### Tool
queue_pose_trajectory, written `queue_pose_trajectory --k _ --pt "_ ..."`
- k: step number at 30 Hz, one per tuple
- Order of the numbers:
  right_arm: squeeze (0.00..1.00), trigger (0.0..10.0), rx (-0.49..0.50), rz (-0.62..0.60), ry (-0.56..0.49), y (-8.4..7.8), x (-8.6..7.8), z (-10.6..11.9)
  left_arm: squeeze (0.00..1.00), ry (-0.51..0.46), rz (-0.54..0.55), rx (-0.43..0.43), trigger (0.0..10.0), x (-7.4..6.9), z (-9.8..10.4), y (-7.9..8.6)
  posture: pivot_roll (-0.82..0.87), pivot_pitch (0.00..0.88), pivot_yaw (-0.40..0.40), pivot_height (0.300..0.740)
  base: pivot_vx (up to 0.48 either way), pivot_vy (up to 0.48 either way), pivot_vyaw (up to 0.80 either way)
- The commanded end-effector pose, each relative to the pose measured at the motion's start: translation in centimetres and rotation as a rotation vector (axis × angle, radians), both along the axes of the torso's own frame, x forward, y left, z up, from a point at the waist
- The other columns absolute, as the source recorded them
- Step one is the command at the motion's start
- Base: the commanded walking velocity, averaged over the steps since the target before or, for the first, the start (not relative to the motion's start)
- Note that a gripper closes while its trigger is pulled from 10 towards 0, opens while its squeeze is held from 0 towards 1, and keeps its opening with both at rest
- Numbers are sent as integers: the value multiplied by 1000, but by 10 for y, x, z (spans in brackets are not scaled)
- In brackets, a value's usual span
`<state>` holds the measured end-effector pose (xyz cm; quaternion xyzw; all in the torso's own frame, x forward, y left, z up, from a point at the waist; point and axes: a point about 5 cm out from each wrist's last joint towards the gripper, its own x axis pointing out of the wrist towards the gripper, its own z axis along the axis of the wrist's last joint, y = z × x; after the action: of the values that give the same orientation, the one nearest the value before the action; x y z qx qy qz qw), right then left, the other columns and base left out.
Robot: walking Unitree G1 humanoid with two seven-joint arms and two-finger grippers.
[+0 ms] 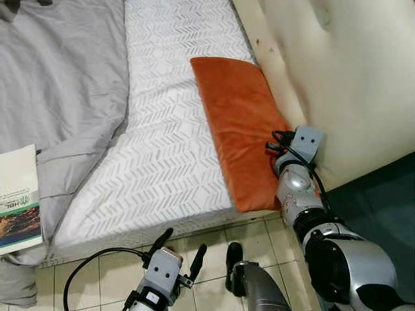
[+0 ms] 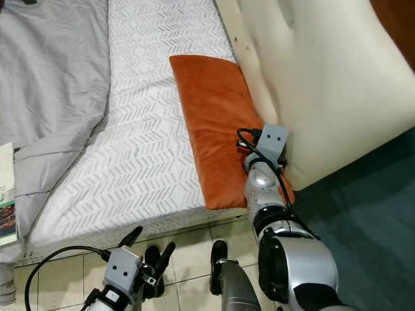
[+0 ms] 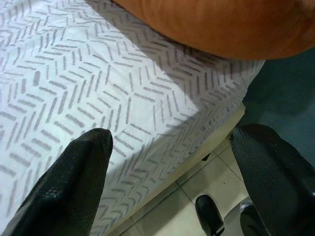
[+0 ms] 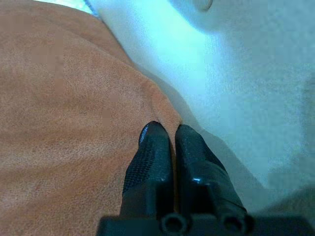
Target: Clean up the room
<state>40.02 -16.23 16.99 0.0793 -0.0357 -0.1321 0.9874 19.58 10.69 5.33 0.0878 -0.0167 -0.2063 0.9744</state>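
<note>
An orange velvet pillow [image 1: 240, 123] lies on the white patterned sheet [image 1: 162, 129], its long side against the cream padded headboard [image 1: 343, 71]. My right gripper [image 4: 165, 130] rests on the pillow's near corner beside the headboard. Its fingers are pressed together, pinching the pillow's edge. In the eye views its wrist [image 1: 299, 152] covers the fingertips. My left gripper [image 1: 184, 241] hangs open low over the tiled floor, just in front of the mattress edge. Nothing is between its fingers [image 3: 83, 167].
A grey duvet [image 1: 58, 84] is rumpled over the left of the bed, with a book [image 1: 18, 201] on it at the near left. Below the mattress edge are beige floor tiles [image 1: 214, 259]. Teal flooring [image 1: 379, 201] lies to the right of the headboard.
</note>
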Motion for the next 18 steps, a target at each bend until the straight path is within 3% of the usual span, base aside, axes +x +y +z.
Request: queue_pose_trajectory --k 1,4,8,13,18 --pt "0 0 -26 -145 -238 -30 6 62 0 38 -3 14 10000 -9 -7 -1 137 533 -47 740 0 0 0" --pt "0 0 -66 -199 -256 -39 5 67 0 34 -1 15 10000 -9 -7 -1 140 535 -47 740 0 0 0" --pt "0 0 -247 -264 -300 -46 2 80 0 26 0 17 10000 -10 -6 -1 139 536 -49 740 0 0 0" --pt "0 0 -305 -331 -297 -56 -1 81 0 21 1 19 10000 -10 -5 -2 137 541 -52 740 0 0 0" --pt "0 0 -444 -464 -373 -77 -8 102 0 18 6 22 10000 -11 -4 -1 142 544 -51 740 0 0 0"
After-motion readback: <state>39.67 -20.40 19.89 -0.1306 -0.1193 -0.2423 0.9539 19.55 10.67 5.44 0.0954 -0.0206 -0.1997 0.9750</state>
